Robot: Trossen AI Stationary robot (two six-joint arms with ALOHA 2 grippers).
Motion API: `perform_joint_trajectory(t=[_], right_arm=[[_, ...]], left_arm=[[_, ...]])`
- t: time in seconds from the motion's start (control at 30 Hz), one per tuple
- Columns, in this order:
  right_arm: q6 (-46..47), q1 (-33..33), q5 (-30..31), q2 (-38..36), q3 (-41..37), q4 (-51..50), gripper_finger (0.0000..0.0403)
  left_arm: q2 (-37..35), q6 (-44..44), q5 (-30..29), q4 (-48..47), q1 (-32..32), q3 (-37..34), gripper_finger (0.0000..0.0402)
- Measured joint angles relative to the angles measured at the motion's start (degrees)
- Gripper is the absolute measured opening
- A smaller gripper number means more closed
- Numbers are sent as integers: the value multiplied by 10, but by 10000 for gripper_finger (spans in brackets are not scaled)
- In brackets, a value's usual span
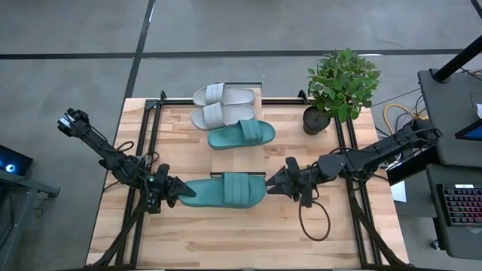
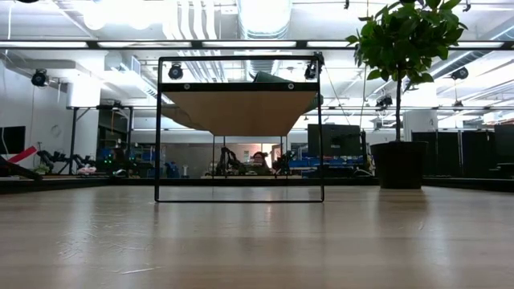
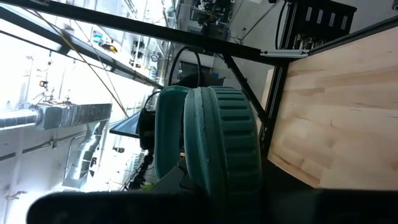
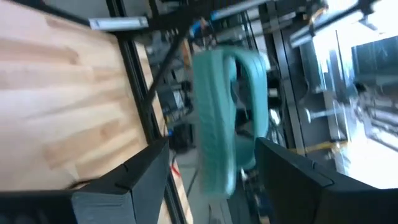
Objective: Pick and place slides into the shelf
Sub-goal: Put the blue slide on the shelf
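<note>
A teal slide (image 1: pixel 226 188) hangs level over the table's middle, sole down, with my left gripper (image 1: pixel 181 190) shut on its left end. My right gripper (image 1: pixel 273 185) is open at the slide's right end; in the right wrist view its two fingers (image 4: pixel 124 180) stand on either side of the slide (image 4: pixel 217 124). Whether they touch it I cannot tell. On the wood top of the shelf (image 1: pixel 286 113) at the far middle lie two pale slides (image 1: pixel 222 95), (image 1: pixel 218 114) and a second teal slide (image 1: pixel 242 134). My left gripper holds the teal slide by its end nearest the table's left (image 1: pixel 188 190), coming in level from the left, along the slide's length. The gripper's dark body hides the fingers' exact place. The slide (image 3: pixel 217 143) sticks out level, lifted clear of the table.
A potted plant (image 1: pixel 343 83) stands at the far right, beside the shelf. A black cable loop (image 1: pixel 312 222) hangs under my right arm. Dark frame rails (image 1: pixel 147 150) run along both table sides. Bare wood lies along the near edge (image 1: pixel 241 241).
</note>
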Motion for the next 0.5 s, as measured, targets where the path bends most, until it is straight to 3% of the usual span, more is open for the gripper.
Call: perform_joint_trajectory(t=[0.3, 0.5], right_arm=[[-26, -7, -28, 35, 0, 56, 207], [-40, -16, -10, 71, 0, 119, 185]], left_arm=[[0, 1, -9, 12, 5, 0, 35], [6, 0, -9, 12, 5, 0, 35]])
